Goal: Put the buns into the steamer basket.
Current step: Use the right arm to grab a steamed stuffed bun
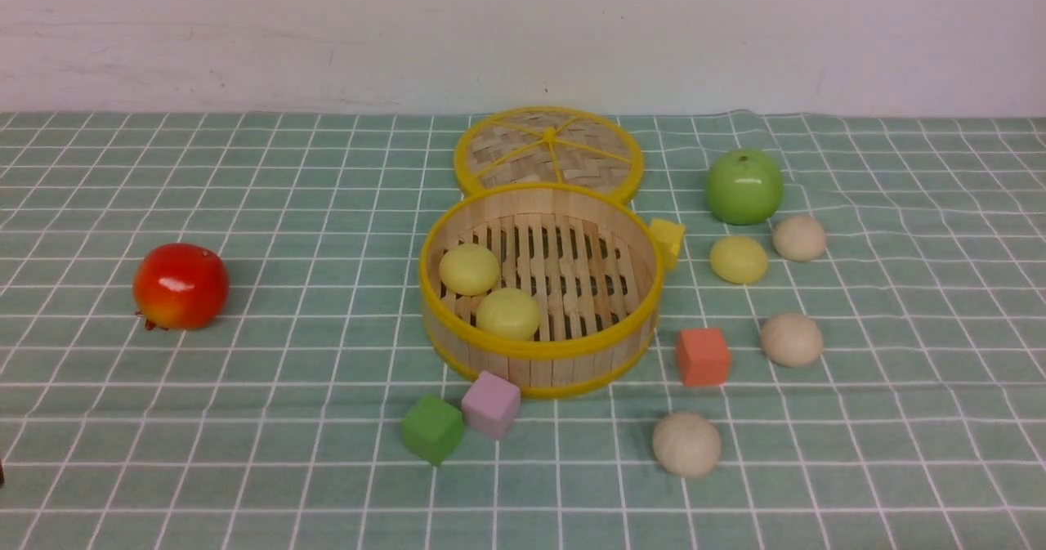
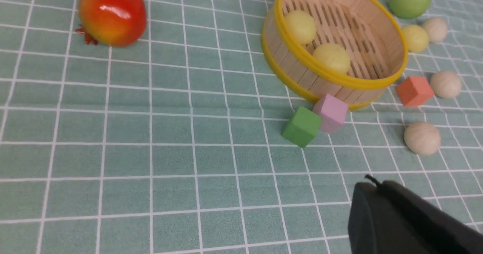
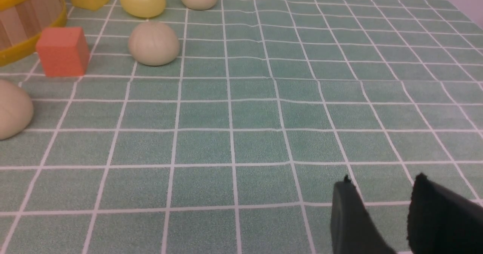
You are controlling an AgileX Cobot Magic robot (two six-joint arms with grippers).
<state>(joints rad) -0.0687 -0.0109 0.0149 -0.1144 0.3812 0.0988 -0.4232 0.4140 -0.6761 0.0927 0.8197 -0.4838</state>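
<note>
Two yellow buns (image 1: 468, 269) sit inside the steamer basket (image 1: 539, 352). Four more wait on the cloth (image 1: 245, 419), all on the basket's right side, so the right arm is nearer. The closest beige bun (image 1: 686, 444) lies ahead of the right gripper (image 3: 383, 186), well apart from it. Its fingers (image 3: 351, 216) are a little apart and hold nothing. The left gripper (image 2: 392, 216) shows only one dark part, as it is shut

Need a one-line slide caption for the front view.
Two yellow buns lie in the steamer basket; four more buns wait on the checked cloth to its right.
</note>
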